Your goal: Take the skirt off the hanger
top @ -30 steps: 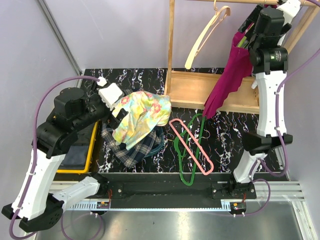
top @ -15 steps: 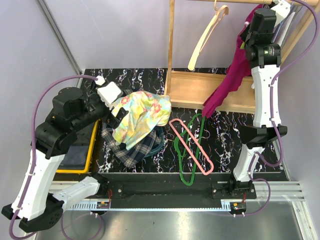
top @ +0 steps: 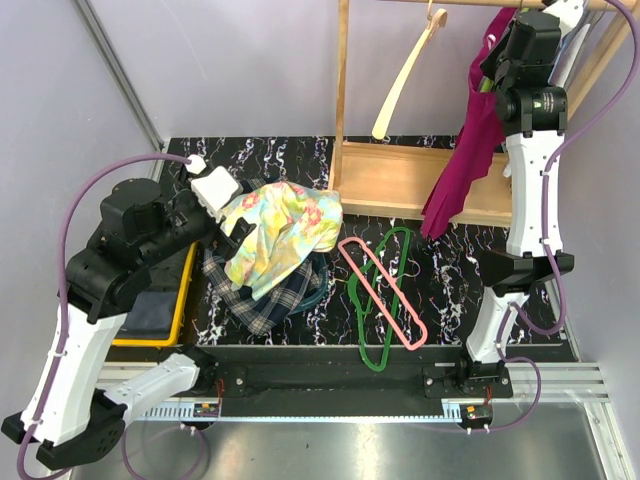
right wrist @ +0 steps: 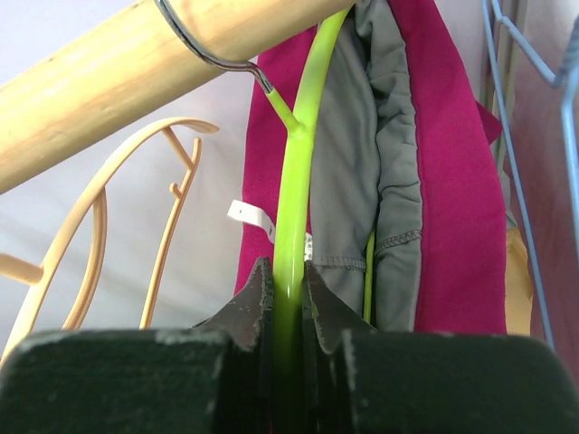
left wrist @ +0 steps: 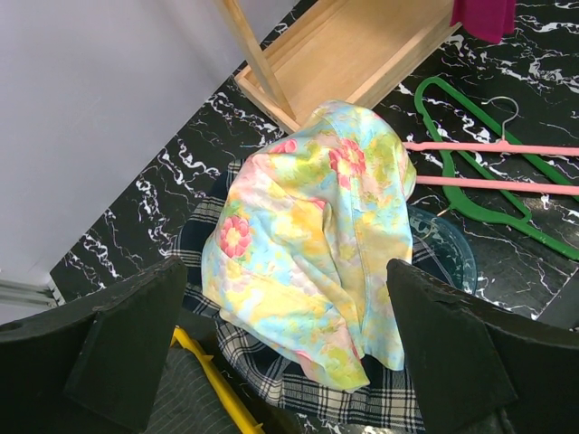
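Note:
The plaid skirt (top: 262, 302) lies crumpled on the table, mostly covered by a floral garment (top: 280, 235); its checked edge (left wrist: 362, 391) shows below the floral cloth. The dark green hanger (top: 378, 362) lies flat on the table to the right, apart from the skirt, with a pink hanger (top: 385, 292) across it. My left gripper (left wrist: 289, 362) hovers open above the pile, holding nothing. My right gripper (right wrist: 288, 280) is up at the wooden rod (right wrist: 136, 72), shut on the stem of a lime hanger (right wrist: 298, 163) that carries a magenta garment (top: 465, 160).
A wooden rack (top: 400, 180) stands at the back, with a cream hanger (top: 405, 80) on its rod. A yellow tray (top: 186, 290) sits left of the pile. A teal round dish (left wrist: 448, 244) lies under the clothes. A blue wire hanger (right wrist: 516, 136) hangs beside the magenta garment.
My right gripper has shut on the lime hanger; the magenta garment now hangs straighter, its lower end swung right. The left arm has barely shifted.

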`<act>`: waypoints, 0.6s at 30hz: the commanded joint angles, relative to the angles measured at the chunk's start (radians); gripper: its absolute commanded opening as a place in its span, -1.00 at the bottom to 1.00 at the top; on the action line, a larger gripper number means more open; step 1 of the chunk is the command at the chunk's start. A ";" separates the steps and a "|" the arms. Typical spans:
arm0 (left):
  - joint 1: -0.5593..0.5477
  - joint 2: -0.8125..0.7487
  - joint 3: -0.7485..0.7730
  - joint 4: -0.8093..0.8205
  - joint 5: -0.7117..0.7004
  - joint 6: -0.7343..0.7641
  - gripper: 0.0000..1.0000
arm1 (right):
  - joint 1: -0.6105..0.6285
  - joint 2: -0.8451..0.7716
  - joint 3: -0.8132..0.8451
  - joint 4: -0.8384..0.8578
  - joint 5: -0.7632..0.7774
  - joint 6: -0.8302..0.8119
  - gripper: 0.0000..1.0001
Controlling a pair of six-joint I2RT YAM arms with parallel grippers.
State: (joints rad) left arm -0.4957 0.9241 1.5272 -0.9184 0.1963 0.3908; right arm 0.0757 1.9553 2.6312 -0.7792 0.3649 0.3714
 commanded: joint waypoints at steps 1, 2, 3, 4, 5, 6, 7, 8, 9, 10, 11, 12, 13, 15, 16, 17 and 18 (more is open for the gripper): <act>0.005 -0.016 -0.007 0.059 0.025 -0.041 0.98 | 0.002 -0.129 -0.020 0.379 -0.072 -0.069 -1.00; 0.005 -0.022 -0.016 0.056 0.040 -0.047 0.98 | 0.004 -0.162 -0.080 0.438 -0.078 -0.093 -1.00; 0.005 -0.027 -0.022 0.056 0.049 -0.049 0.98 | 0.004 -0.195 -0.197 0.498 -0.093 -0.103 -1.00; 0.005 -0.031 -0.027 0.058 0.058 -0.049 0.98 | 0.006 -0.240 -0.224 0.550 -0.101 -0.109 -1.00; 0.003 -0.036 -0.030 0.056 0.061 -0.050 0.98 | 0.004 -0.245 -0.224 0.538 -0.103 -0.114 -1.00; 0.005 -0.036 -0.030 0.056 0.058 -0.053 0.98 | 0.004 -0.245 -0.215 0.525 -0.109 -0.112 -1.00; 0.005 -0.034 -0.027 0.056 0.054 -0.056 0.98 | 0.003 -0.248 -0.218 0.500 -0.115 -0.114 -1.00; 0.005 -0.031 -0.021 0.056 0.054 -0.059 0.98 | 0.004 -0.256 -0.229 0.494 -0.124 -0.108 -1.00; 0.003 -0.031 -0.019 0.056 0.054 -0.064 0.98 | 0.006 -0.266 -0.267 0.489 -0.145 -0.104 -1.00; 0.005 -0.031 -0.018 0.056 0.058 -0.066 0.98 | 0.004 -0.300 -0.296 0.488 -0.159 -0.098 -1.00; 0.005 -0.033 -0.018 0.058 0.067 -0.066 0.98 | 0.004 -0.323 -0.328 0.491 -0.175 -0.085 -1.00; 0.003 -0.033 -0.015 0.058 0.071 -0.067 0.98 | 0.006 -0.346 -0.402 0.495 -0.210 -0.080 -1.00; 0.003 -0.033 -0.015 0.058 0.072 -0.067 0.98 | 0.004 -0.393 -0.433 0.501 -0.228 -0.075 -1.00; 0.005 -0.031 -0.013 0.056 0.074 -0.067 0.98 | 0.004 -0.456 -0.511 0.497 -0.262 -0.072 -1.00; 0.005 -0.030 -0.015 0.056 0.077 -0.069 0.98 | 0.004 -0.476 -0.537 0.509 -0.270 -0.078 -1.00; 0.005 -0.028 -0.015 0.056 0.078 -0.069 0.98 | 0.006 -0.495 -0.559 0.518 -0.268 -0.094 -1.00; 0.005 -0.028 -0.018 0.058 0.081 -0.069 0.98 | 0.004 -0.516 -0.580 0.527 -0.262 -0.106 -1.00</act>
State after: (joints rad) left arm -0.4957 0.9001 1.4967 -0.9112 0.2413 0.3389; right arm 0.0765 1.5887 2.0914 -0.4847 0.1623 0.3023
